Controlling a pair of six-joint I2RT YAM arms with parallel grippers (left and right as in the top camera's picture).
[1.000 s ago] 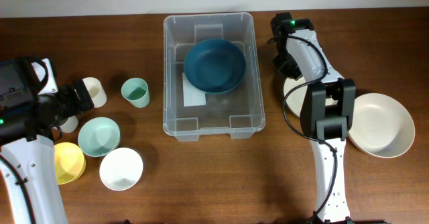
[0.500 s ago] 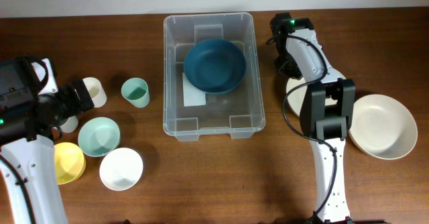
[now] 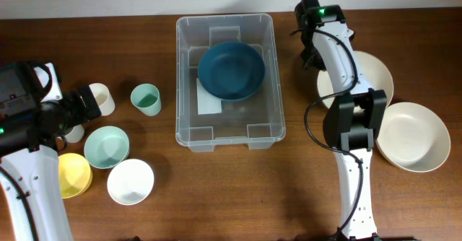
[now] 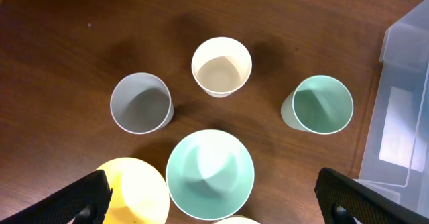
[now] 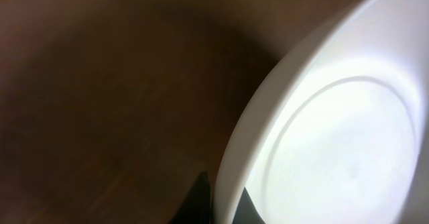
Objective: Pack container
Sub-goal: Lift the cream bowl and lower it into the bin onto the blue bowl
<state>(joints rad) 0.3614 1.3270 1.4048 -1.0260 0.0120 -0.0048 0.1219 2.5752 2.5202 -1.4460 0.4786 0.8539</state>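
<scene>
Mint cup [image 3: 146,99] and mint bowl [image 3: 107,146] stand near the small white bowl [image 3: 375,71].

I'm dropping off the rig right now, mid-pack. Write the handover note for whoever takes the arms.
Left gripper: open, empty, above the cups on the left of the table.
Right gripper: shut on the rim of the rear white bowl, right of the container.
Done: dark blue bowl sits in the container.
Left to pack: rear white bowl and front white bowl on the right; mint cup, cream cup, grey cup, teal bowl, yellow bowl and small white bowl on the left.
</scene>
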